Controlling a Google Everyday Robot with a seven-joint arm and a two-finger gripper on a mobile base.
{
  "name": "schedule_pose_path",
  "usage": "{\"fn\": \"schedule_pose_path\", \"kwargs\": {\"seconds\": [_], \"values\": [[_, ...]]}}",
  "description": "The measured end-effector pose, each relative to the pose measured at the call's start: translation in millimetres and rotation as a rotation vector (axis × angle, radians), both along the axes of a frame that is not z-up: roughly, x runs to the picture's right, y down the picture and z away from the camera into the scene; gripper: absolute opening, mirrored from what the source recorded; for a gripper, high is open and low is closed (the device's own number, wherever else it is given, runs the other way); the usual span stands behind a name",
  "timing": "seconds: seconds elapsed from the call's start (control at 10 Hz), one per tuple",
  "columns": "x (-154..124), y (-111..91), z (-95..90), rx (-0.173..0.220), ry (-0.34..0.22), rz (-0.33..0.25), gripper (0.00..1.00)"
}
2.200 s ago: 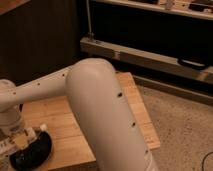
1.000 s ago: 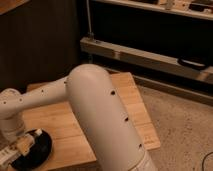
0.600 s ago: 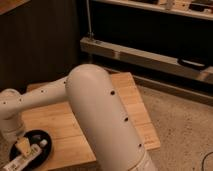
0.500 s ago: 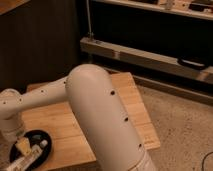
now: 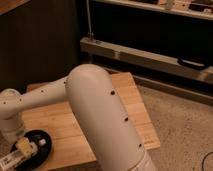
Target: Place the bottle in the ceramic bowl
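A bulky white robot arm fills the near middle, bending left over a wooden table. At the table's near left corner sits the black ceramic bowl. The gripper hangs just above its left side. The bottle lies tilted inside the bowl, white cap pointing right.

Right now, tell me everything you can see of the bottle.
The bottle is small, slim and whitish, plastic by its look, with a pale label and a white cap toward the right. It lies tilted across the black ceramic bowl at the wooden table's near left corner. The gripper hangs just above it; contact cannot be judged.
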State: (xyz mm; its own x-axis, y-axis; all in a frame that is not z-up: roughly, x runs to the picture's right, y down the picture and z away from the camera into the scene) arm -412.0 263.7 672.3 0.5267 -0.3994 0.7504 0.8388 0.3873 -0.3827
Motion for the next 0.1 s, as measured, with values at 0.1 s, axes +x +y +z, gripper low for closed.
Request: {"fn": "schedule_pose_path", "kwargs": {"seconds": [0.1], "values": [[0.0, 0.0, 0.0, 0.000, 0.000, 0.000, 0.71]]}}
